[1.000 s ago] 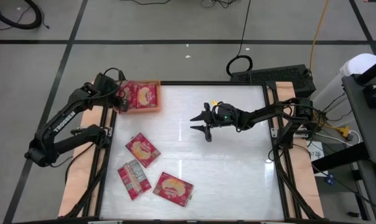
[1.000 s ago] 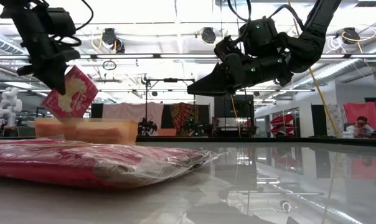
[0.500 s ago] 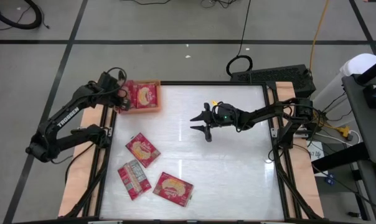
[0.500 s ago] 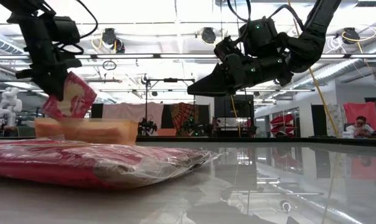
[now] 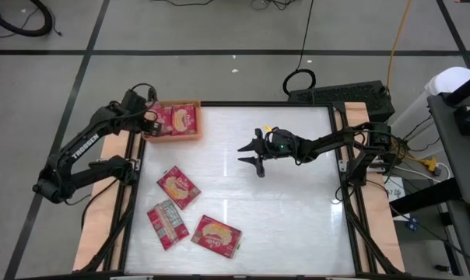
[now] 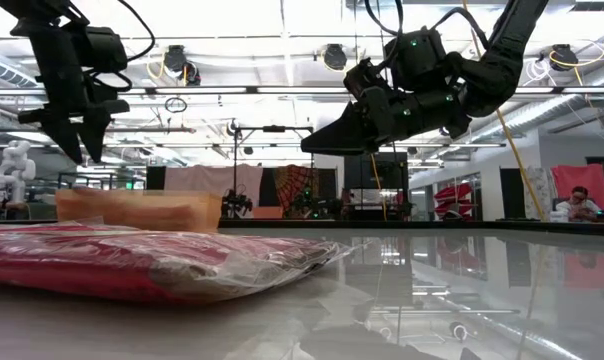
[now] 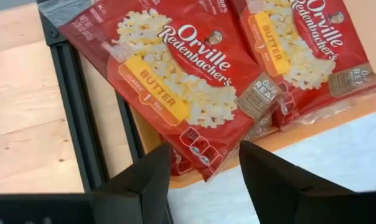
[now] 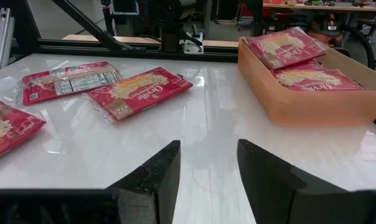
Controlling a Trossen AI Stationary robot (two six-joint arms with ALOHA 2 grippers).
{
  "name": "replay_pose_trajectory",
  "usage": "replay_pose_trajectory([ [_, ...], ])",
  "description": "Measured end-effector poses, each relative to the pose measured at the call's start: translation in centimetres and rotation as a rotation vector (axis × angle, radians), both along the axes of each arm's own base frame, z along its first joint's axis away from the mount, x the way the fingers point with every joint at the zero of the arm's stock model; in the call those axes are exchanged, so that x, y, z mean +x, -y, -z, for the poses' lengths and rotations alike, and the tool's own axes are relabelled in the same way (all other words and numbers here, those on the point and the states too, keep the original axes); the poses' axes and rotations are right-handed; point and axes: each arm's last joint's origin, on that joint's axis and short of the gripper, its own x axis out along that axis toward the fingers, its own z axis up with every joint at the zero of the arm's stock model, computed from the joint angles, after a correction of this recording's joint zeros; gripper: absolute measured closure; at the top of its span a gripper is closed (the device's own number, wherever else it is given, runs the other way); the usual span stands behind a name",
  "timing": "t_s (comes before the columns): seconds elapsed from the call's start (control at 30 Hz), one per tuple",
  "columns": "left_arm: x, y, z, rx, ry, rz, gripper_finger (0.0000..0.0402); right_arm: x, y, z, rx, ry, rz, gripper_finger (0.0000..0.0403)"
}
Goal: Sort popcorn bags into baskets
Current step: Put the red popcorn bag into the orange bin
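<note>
The white table fills most of the high view, framed by light wooden boards along its sides. The orange tray sits at the far left corner of the table, with three popcorn bags lying in it, two side by side and one on top at the left end, label up; the top one overlaps the tray's edge. The left gripper hangs just above the tray's left end, its fingers apart and empty, the top bag lying right below them. Three more bags lie loose on the near left part of the table. The right gripper hovers above the table's middle, well apart from every bag, fingers apart, holding nothing.
</note>
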Motion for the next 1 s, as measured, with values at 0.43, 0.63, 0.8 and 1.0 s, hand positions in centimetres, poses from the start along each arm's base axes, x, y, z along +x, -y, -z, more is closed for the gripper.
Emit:
replay_pose_trajectory([
  [0.43,3.5,-0.9,0.5,0.146,-0.073,-0.013,0.027,0.0,0.0,0.0,0.003,0.004,0.003,0.0252],
  [0.63,5.1,-2.7,3.3,0.045,-0.174,-0.042,0.0294,0.0,-0.1,0.1,0.029,-0.008,0.007,0.0252],
  [0.8,5.7,-3.5,5.2,-0.024,-0.258,-0.024,0.0295,0.0,-0.4,0.2,0.032,-0.023,-0.002,0.0252],
  [1.0,6.4,-3.8,6.0,-0.029,-0.342,0.148,0.0295,0.0,-0.4,0.2,0.031,-0.024,0.0,0.0252],
])
